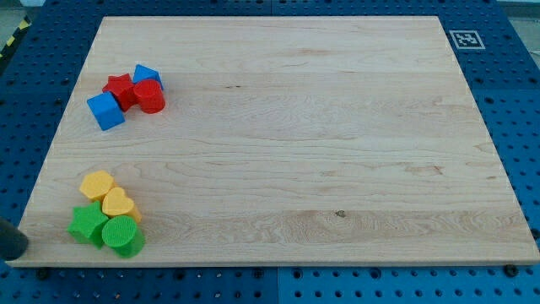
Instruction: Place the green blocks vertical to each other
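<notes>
A green star block [87,225] and a green cylinder [122,236] sit side by side, touching, at the board's lower left corner; the cylinder is to the right and slightly lower. A yellow heart block [119,203] rests against their top, with another yellow block [97,184] just above it. A dark shape at the view's left edge looks like my rod; its tip [20,246] is left of the green star, at the board's corner edge and apart from the blocks.
At the upper left is a tight cluster: a blue cube [105,111], a red star [120,89], a red cylinder [150,97] and a second blue block [146,76]. The wooden board [321,143] lies on a blue pegboard with a marker tag [465,39] at the top right.
</notes>
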`<action>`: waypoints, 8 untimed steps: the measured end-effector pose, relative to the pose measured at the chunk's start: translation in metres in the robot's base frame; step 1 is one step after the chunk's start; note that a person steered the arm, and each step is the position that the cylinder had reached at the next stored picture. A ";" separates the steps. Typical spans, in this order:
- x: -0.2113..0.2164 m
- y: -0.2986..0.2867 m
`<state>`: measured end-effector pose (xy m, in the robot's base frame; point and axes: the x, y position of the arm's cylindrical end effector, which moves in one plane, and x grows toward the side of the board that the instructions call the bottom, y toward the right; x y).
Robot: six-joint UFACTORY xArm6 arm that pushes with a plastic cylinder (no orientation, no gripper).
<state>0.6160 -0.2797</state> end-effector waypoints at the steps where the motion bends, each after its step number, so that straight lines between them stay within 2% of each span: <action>1: 0.000 0.067; 2: -0.004 0.136; 4: -0.018 0.166; 5: -0.029 0.162; 7: 0.002 0.115; 8: -0.001 0.075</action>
<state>0.6148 -0.2048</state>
